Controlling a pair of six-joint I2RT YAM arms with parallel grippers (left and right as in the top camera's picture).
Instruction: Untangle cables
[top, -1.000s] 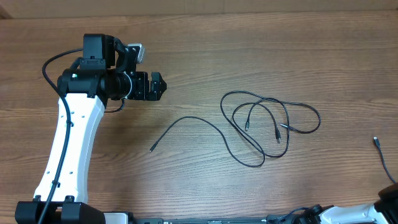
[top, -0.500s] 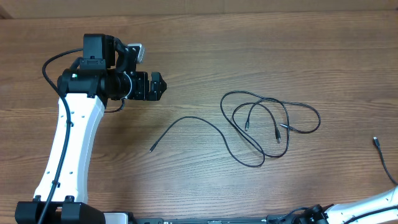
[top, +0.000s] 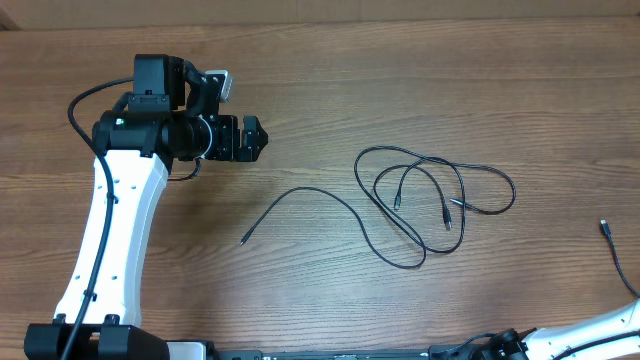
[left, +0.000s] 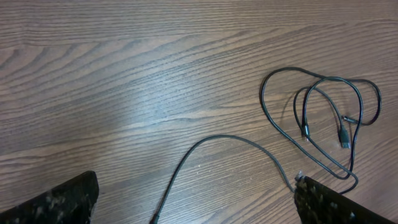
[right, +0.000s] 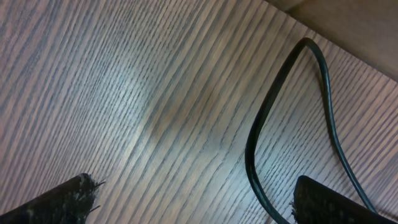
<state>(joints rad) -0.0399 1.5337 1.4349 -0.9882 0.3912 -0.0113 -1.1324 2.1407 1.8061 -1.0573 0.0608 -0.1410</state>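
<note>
A tangle of thin black cables (top: 435, 200) lies in loops right of the table's middle; it also shows in the left wrist view (left: 323, 118). One cable strand (top: 300, 192) trails left from the tangle to a free plug end (top: 243, 240). Another cable (top: 618, 255) lies at the right edge, and a curved piece of black cable shows in the right wrist view (right: 261, 124). My left gripper (top: 258, 138) is open and empty, held above the table up and left of the strand. My right gripper (right: 205, 199) is open just above the wood, with the cable beside its right finger.
The wooden table (top: 330, 80) fills the view. The white left arm (top: 110, 230) reaches up from the bottom left. Part of the white right arm (top: 600, 335) shows at the bottom right corner.
The dark part of the right arm at the lower right edge has slipped out of the overhead view. The left arm and the cables have not moved.
</note>
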